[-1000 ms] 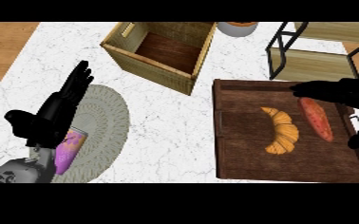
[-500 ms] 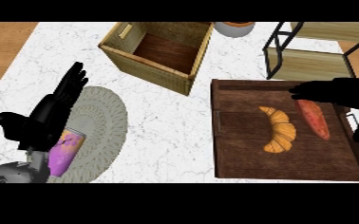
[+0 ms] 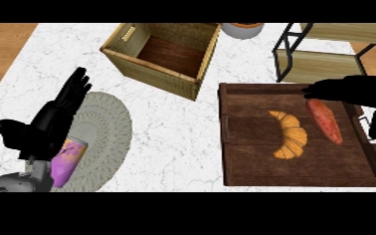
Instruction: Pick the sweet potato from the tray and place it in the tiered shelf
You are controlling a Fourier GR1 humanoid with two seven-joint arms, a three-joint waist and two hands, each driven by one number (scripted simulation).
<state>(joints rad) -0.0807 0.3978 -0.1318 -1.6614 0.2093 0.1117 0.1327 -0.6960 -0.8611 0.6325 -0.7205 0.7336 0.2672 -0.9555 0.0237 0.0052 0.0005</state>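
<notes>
The sweet potato (image 3: 325, 121), reddish-orange and elongated, lies on the dark wooden tray (image 3: 249, 169) at its right side. My right hand (image 3: 345, 89) hovers over the potato's far end with fingers pointing left; they look relaxed and are not wrapped round it. The tiered shelf (image 3: 323, 55), a black frame with pale wooden boards, stands at the back right just beyond the tray. My left hand (image 3: 51, 119) rests open at the left, fingers up, above a grey round mat (image 3: 106, 129).
A croissant (image 3: 290, 134) lies on the tray left of the potato. An open wooden crate (image 3: 165, 55) stands at the back centre. A purple-and-orange can (image 3: 66, 162) lies on the mat, partly behind my left hand. A bowl (image 3: 242, 29) sits at the back edge.
My right hand has crept a little left and up over the potato's far end. The left hand has shifted slightly. The potato and croissant have not moved.
</notes>
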